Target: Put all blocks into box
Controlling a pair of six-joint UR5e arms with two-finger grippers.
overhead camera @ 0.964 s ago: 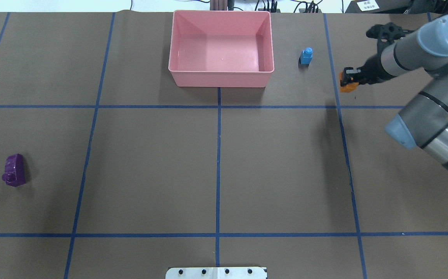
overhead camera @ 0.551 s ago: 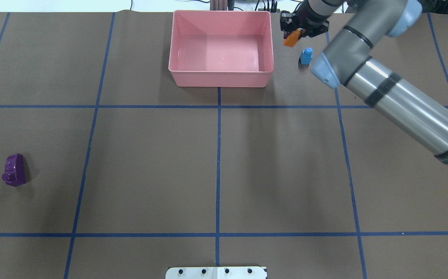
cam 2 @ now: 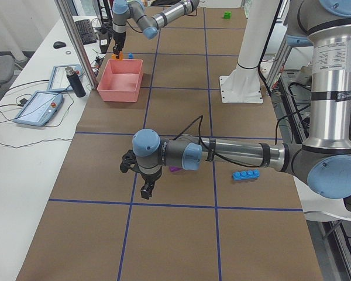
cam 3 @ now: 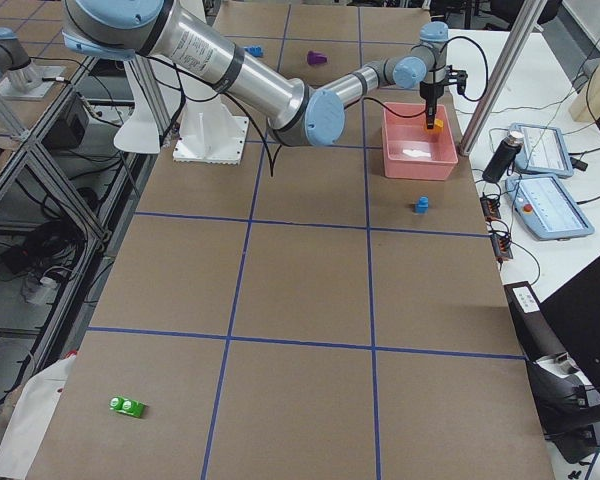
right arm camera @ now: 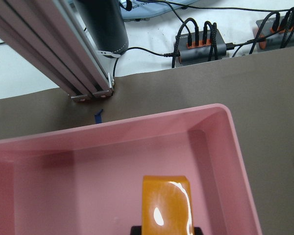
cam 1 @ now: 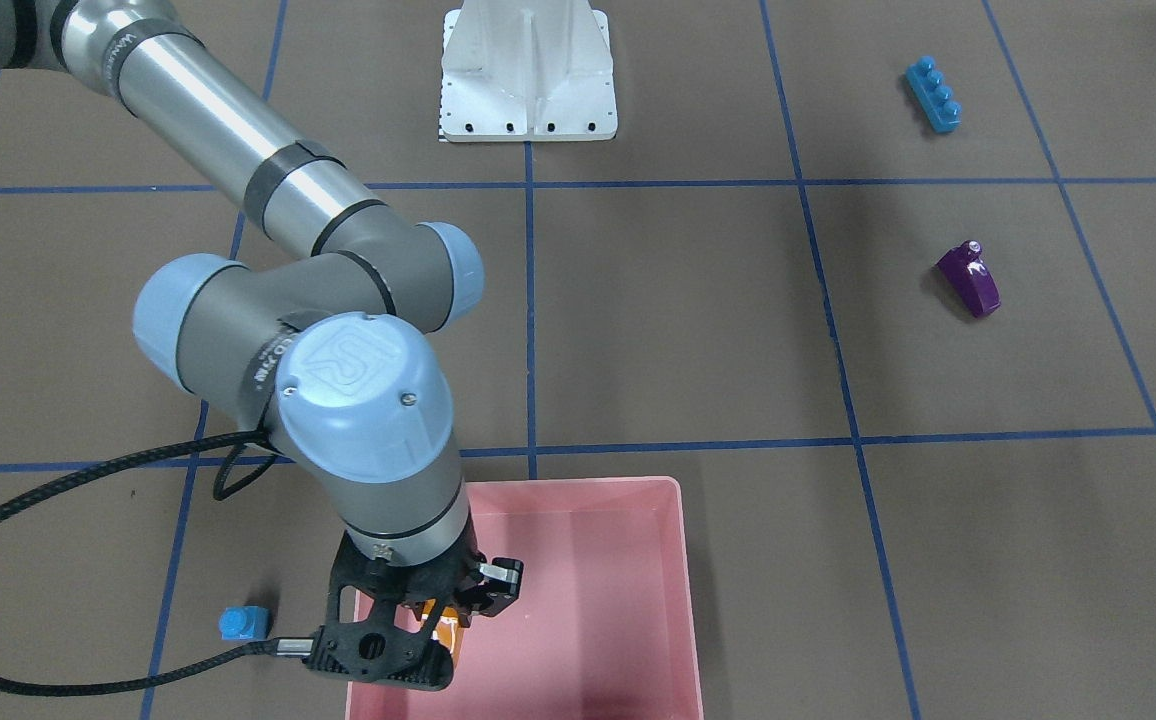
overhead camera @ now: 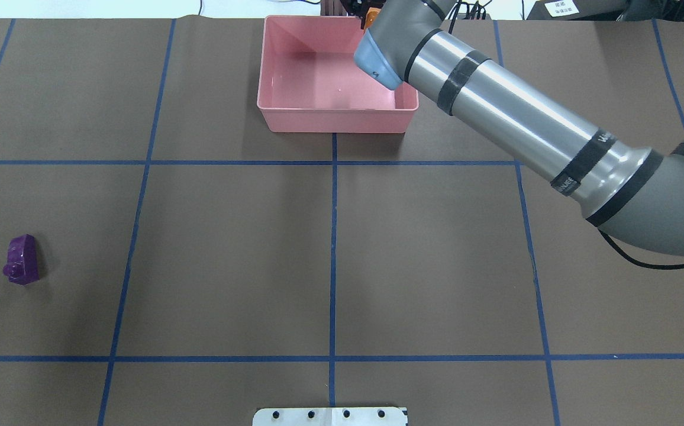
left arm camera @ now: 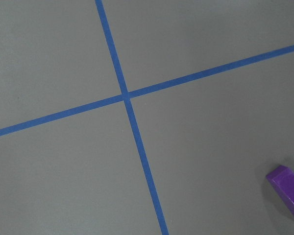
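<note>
My right gripper (cam 1: 435,640) is shut on the orange sloped block (cam 1: 446,622) and holds it above the pink box (cam 1: 680,560), over its far right part. The right wrist view shows the orange block (right arm camera: 166,203) over the box floor (right arm camera: 63,186). The small light-blue block (cam 1: 243,622) stands on the table beside the box. The purple block (overhead camera: 21,260) and the long blue block (cam 1: 934,94) lie on my left side. The green block (cam 3: 127,406) lies at the far right end. My left gripper (cam 2: 145,190) hangs near the purple block (left arm camera: 288,188); it is open.
The white robot base (cam 1: 528,75) stands at the table's near edge. Blue tape lines (overhead camera: 333,248) grid the brown table. An aluminium post (right arm camera: 63,49), cables and pendants (cam 3: 550,205) stand just beyond the box's far side.
My right arm has swung left with the orange block, from the table's right part past the light-blue block to above the box. The purple block has not moved.
</note>
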